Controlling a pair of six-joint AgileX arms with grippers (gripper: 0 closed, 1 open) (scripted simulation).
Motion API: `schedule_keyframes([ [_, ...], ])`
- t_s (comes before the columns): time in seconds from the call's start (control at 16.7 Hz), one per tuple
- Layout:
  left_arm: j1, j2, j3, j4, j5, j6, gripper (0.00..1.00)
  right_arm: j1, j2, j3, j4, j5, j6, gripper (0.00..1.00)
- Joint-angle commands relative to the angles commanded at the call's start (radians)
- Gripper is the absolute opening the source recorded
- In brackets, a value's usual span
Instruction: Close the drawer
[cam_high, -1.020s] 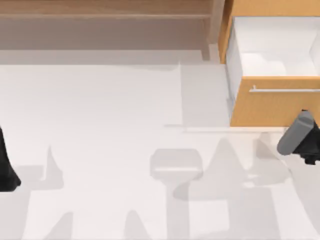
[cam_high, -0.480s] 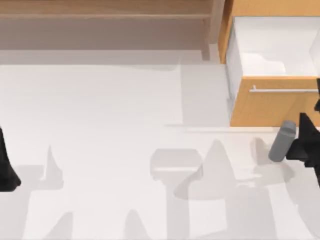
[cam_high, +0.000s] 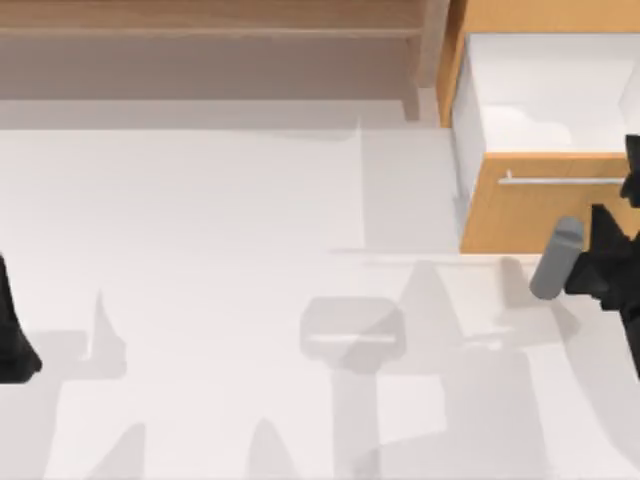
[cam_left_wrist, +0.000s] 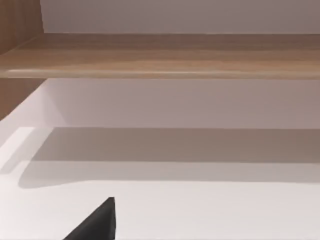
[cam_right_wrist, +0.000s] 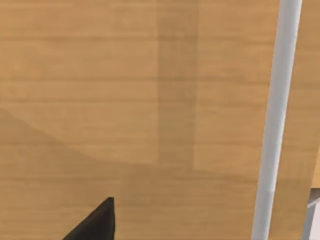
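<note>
The drawer (cam_high: 545, 205) stands pulled open at about 2 o'clock on the table (cam_high: 220, 260), its white inner walls exposed behind the orange-tan front panel and the thin silver bar handle (cam_high: 565, 181) running across that panel. The right gripper (cam_high: 625, 215) sits at the 3 o'clock edge, right up against the drawer front; half a second ago it was lower and slightly farther from the panel, and a second ago it was farther to the right. Whether its fingers are apart or together I cannot tell (they lie partly past the top view's edge). The right wrist view looks closely at the wooden panel with the handle (cam_right_wrist: 275, 125) crossing it. The drawer itself has not shifted. The left gripper (cam_high: 15, 335) stays parked near 9 o'clock, its fingers also impossible to judge, facing the long brown shelf unit (cam_left_wrist: 160, 55).
</note>
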Motion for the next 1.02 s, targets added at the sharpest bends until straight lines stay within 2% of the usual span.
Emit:
schedule_keyframes([
  [0.24,0.000,0.000,0.000,0.000,0.000,0.000,1.00,-0.003,0.001,0.007,-0.006,-0.003,0.000,1.00],
  [1.02,0.000,0.000,0.000,0.000,0.000,0.000,1.00,-0.003,0.001,0.007,-0.006,-0.003,0.000,0.02],
])
